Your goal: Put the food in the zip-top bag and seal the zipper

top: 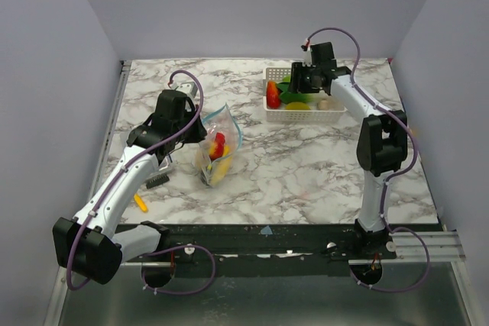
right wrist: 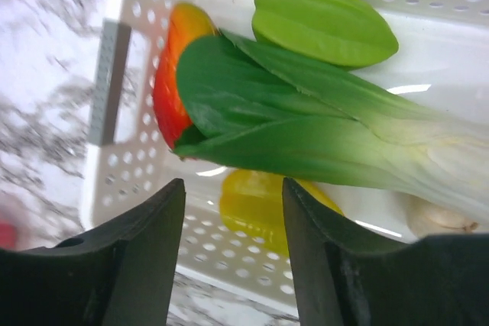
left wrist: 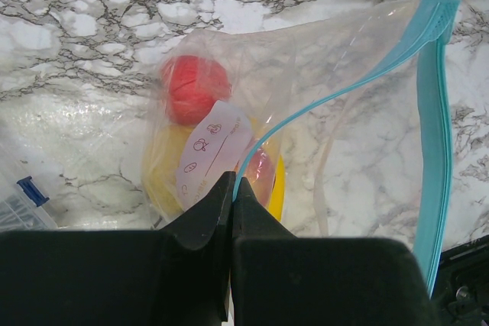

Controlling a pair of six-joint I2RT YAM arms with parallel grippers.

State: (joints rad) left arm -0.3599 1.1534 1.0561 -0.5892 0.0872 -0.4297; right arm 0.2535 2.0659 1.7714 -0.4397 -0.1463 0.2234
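Note:
The clear zip-top bag (top: 216, 143) lies mid-table with a red fruit (left wrist: 195, 88) and a yellow fruit (left wrist: 164, 166) inside; its mouth gapes open. My left gripper (left wrist: 233, 182) is shut on the light blue zipper (left wrist: 432, 135) strip at the bag's near edge. My right gripper (right wrist: 233, 196) is open above the white basket (top: 304, 114), over a yellow fruit (right wrist: 260, 205). A green leafy vegetable (right wrist: 306, 124), a red-orange fruit (right wrist: 172, 74) and a green fruit (right wrist: 325, 24) lie in the basket too.
A small yellow piece (top: 140, 202) lies on the table near the left arm. A dark object (top: 157, 180) sits beside it. A blue-tipped clear item (left wrist: 23, 196) shows at the left wrist view's edge. Grey walls enclose the marble table (top: 306, 173).

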